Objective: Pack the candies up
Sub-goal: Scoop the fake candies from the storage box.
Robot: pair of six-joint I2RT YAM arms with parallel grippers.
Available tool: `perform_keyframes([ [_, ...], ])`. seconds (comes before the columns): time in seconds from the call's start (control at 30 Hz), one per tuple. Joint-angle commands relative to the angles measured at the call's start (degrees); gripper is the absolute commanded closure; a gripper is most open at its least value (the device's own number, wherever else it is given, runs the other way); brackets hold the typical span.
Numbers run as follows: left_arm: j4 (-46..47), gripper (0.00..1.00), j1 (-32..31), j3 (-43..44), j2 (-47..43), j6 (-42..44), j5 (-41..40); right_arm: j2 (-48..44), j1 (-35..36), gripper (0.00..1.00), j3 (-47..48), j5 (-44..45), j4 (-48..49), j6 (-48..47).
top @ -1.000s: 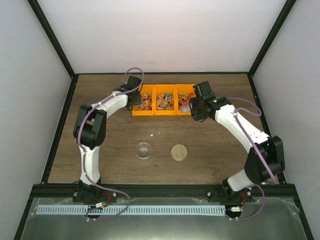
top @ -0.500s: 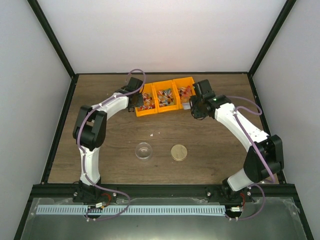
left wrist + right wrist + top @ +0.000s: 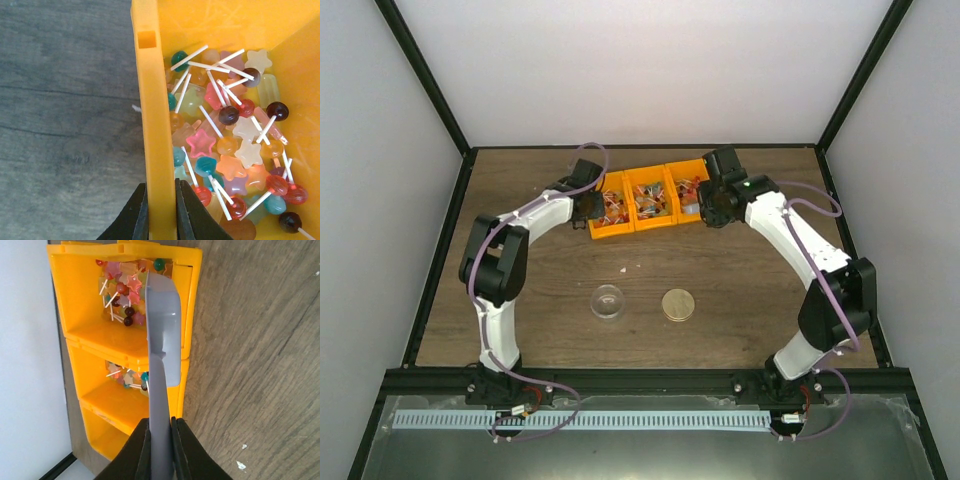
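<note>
Step in hand, as I read it: scooping, w/ nothing packed yet. The left end effector point(image 3: 161, 202) is pinching the outer side wall of the leftmost of the 3 joined orange bins point(image 3: 632, 228), fingers pressed on both faces of the wall, probably to steady the row. The row sits at the far part of the counter point(image 3: 740, 290), skewed rather than square to the edge.

The right end effector point(image 3: 160, 440) is clamped on the handle of a grey scoop point(image 3: 162, 325). In the right wrist view the scoop bowl hangs over the front wall of the end bin, at the edge of the pile. Only the scoop's back shows, so can't tell if it carries anything.

The candies point(image 3: 225, 145) are all in the bins: small lollipops on white sticks, stars and balls, mixed colours, heaped toward the front of each compartment. None visible elsewhere.

Nearer the arm bases, well apart from the bins, sit a clear cup point(image 3: 607, 300) and, beside it but not touching, a round gold lid point(image 3: 679, 304). The cup looks empty; too small to be sure.

Next move calls for:
- tip the scoop down into the pile and push under the candies; sticks may snag
- lift level, no spill
- carry to the clear cup and pour
- keep the left pinch so the bins don't slide
</note>
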Motion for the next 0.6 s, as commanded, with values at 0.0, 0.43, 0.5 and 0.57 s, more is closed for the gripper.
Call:
perform_keyframes([
  [0.0,-4.63,0.96,-1.15,-2.70,-3.05,2.95,3.76,1.48,-0.21,0.99,2.70,0.10,-3.60,-0.03],
  [0.43,-7.10,0.96,-2.98,-3.57,-4.51,-1.08,2.22,5.31,-0.64,0.99,4.52,-2.18,-12.92,2.17],
  [0.5,-7.36,0.96,-3.15,-3.50,-4.40,-1.44,2.74,7.68,-1.01,0.99,5.13,-2.61,-13.13,2.18],
  [0.57,-7.66,0.96,-3.46,-3.43,-4.32,-1.20,2.86,10.20,-1.57,0.99,4.54,-3.36,-11.95,1.98],
])
